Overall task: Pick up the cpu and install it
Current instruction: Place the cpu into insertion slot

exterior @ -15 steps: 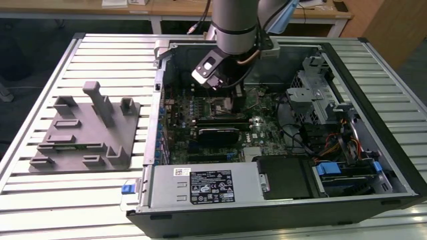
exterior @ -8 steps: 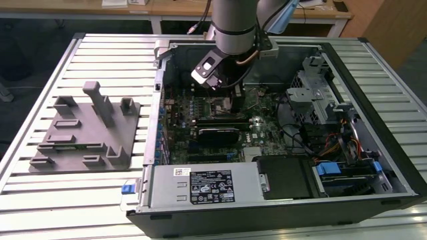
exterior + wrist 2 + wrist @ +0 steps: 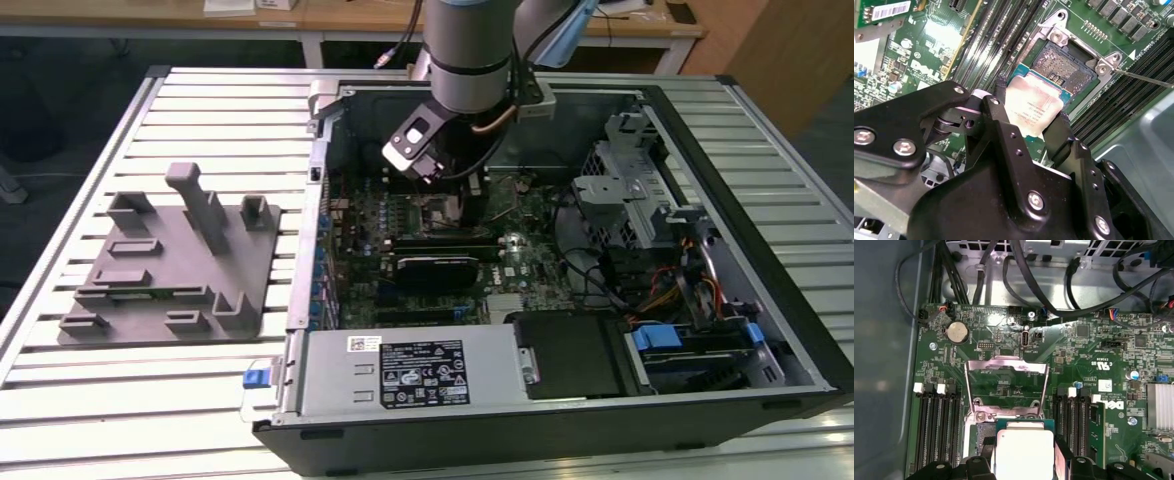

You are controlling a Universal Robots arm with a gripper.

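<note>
In both wrist views the gripper is clenched on the cpu; its two black fingers press against opposite edges of the chip, whose silvery metal top faces up between them. The cpu sits over the near part of the open socket on the green motherboard, seemingly just above it, though contact cannot be judged. In the first wrist view the socket's load plate stands raised beyond the cpu, with memory slots on either side. In the exterior view the arm reaches down into the open computer case; a grey fixture lies well apart on the slatted table, toward the exterior view's left.
</note>
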